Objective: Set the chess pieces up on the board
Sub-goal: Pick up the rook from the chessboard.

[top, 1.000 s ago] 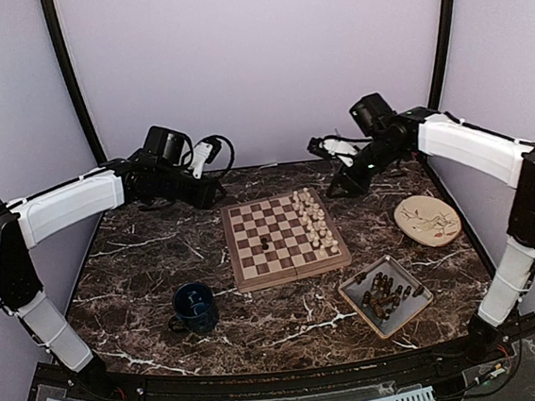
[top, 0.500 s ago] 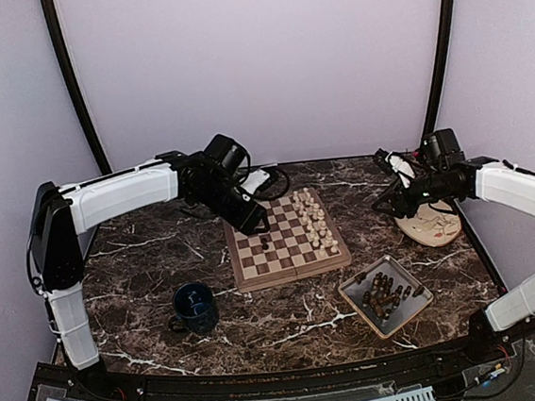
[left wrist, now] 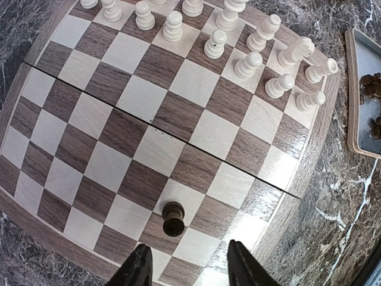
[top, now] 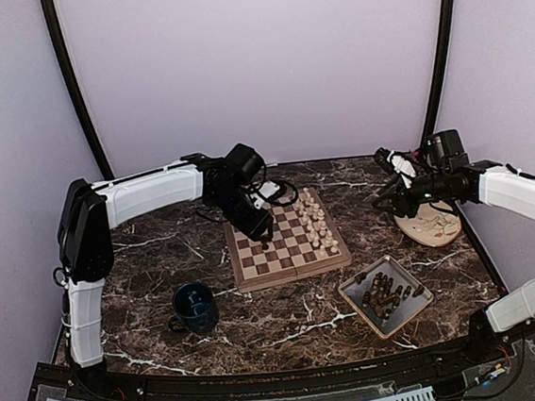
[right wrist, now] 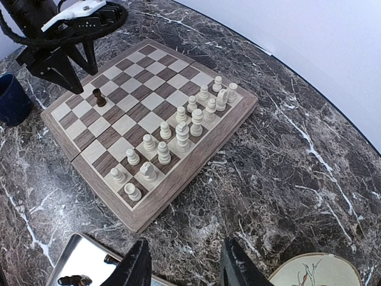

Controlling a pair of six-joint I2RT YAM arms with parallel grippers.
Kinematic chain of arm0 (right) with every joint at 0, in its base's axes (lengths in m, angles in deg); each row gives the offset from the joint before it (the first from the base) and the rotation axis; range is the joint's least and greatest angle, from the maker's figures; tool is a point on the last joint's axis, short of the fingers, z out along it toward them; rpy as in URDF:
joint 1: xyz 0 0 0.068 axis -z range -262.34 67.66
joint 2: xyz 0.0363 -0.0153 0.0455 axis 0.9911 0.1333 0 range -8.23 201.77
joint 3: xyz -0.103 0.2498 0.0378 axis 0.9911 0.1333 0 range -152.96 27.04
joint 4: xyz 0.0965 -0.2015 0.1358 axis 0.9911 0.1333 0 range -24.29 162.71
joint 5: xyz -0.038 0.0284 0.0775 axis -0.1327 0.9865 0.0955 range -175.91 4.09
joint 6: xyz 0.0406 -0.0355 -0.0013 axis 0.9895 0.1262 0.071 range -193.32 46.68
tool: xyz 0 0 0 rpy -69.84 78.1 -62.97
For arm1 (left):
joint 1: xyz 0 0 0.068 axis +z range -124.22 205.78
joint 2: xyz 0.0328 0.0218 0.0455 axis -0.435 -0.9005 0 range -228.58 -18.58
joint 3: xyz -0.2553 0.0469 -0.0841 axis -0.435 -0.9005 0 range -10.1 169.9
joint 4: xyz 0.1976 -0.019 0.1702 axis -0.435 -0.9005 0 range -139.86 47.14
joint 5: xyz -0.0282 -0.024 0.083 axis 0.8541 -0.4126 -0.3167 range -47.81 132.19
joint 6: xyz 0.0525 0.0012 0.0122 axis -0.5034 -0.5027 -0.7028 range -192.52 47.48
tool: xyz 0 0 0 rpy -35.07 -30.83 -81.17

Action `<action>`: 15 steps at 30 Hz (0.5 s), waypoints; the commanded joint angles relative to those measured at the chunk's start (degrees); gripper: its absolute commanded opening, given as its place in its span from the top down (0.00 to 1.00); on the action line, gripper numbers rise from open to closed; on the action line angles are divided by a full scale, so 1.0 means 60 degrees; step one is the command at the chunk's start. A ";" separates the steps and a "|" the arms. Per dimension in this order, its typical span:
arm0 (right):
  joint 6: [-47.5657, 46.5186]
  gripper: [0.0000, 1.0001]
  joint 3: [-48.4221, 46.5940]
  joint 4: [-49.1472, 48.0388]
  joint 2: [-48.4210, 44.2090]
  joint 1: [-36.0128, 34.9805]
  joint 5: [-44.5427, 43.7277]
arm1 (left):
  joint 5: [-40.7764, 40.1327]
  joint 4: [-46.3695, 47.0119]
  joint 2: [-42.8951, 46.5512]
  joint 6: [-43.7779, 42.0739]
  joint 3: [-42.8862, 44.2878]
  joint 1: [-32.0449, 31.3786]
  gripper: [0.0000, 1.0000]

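Left pincer (left wrist: 187, 261) half apart, empty, hovering over the board (left wrist: 41, 232); dark pawn (left wrist: 173, 218) just below. Right pincer (right wrist: 184, 265) apart, empty.

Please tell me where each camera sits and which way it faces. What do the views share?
Top external: high behind the bases, looking down over the table; left arm and right arm show.
Left wrist: above the board, looking down; open left end effector at the bottom edge.
Right wrist: right of the board, facing the left arm; open right end effector at the bottom.
Shared: all show the lone dark piece and white pieces.
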 commanded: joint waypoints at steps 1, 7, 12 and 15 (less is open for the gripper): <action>-0.0243 0.60 -0.0039 -0.0145 -0.0034 -0.0002 0.0064 | -0.0221 -0.0463 -0.0227 -0.0064 0.0466 -0.0067 0.55; -0.0312 0.59 -0.0193 0.0050 0.0410 -0.0002 0.0394 | -0.0518 -0.0702 -0.0714 0.0030 0.0785 -0.0084 0.59; -0.0368 0.59 -0.0330 0.0190 0.0682 -0.0026 0.0532 | -0.0678 -0.0765 -0.0845 0.0047 0.0741 -0.0084 0.63; -0.0379 0.59 -0.0310 0.0179 0.0711 -0.0031 0.0532 | -0.0738 -0.0617 -0.0858 0.0064 0.0724 -0.0084 0.66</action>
